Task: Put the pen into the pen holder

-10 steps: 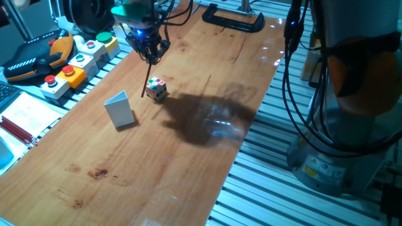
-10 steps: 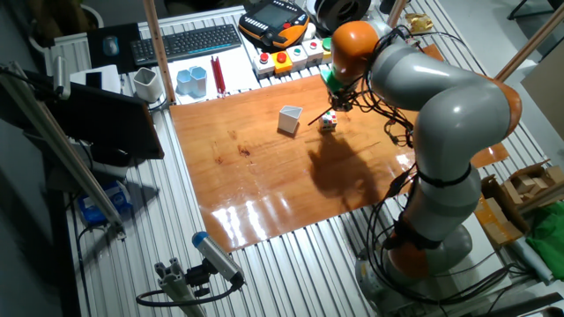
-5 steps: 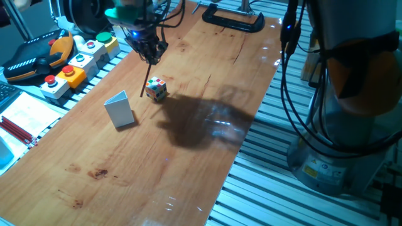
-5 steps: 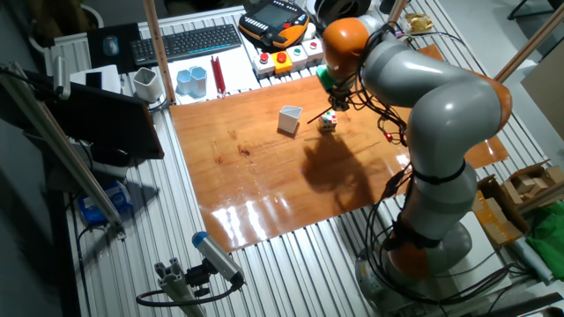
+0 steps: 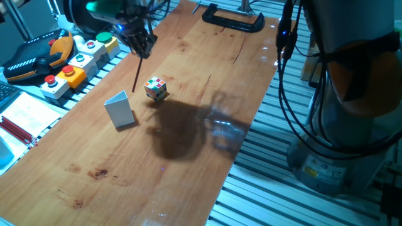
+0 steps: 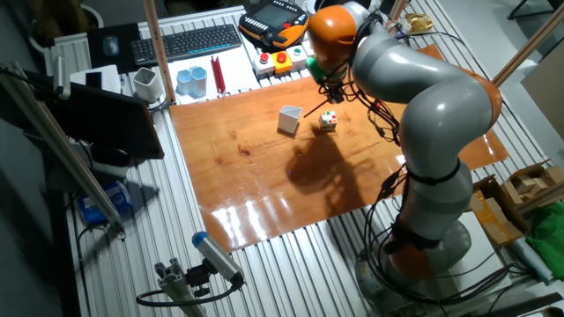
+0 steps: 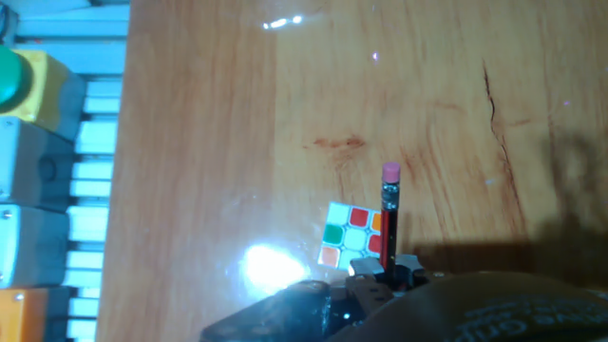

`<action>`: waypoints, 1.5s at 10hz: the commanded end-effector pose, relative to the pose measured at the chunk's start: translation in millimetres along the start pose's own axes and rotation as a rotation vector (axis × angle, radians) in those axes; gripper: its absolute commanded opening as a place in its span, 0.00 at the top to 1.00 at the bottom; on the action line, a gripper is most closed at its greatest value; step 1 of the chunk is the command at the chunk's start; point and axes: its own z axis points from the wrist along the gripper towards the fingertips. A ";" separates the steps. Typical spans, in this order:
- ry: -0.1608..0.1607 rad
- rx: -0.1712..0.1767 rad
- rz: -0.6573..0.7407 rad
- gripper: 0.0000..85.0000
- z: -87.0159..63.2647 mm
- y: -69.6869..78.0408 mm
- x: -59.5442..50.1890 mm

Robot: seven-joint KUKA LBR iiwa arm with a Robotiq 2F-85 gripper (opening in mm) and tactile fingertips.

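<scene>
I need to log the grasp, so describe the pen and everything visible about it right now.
The pen is a very thin, dark reddish stick; the hand view shows it with a pink eraser-like tip, so it looks like a pencil. It hangs tip down, slightly tilted, its upper end clamped in the gripper. It is in the air, clear of the table, between the pen holder and the puzzle cube, touching neither. Only the gripper touches it.

Your wooden tabletop sits on a ribbed aluminium frame. At its 12 o'clock edge you see a black clamp; at 9 o'clock, coloured button boxes.
</scene>
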 end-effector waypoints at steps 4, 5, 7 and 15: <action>-0.028 -0.010 0.026 0.99 -4.5 6.5 12.2; -0.036 -0.016 0.036 0.99 -5.1 9.6 14.8; -0.034 -0.016 0.055 0.99 -3.4 13.8 17.5; -0.102 -0.042 0.040 0.99 11.2 28.4 34.4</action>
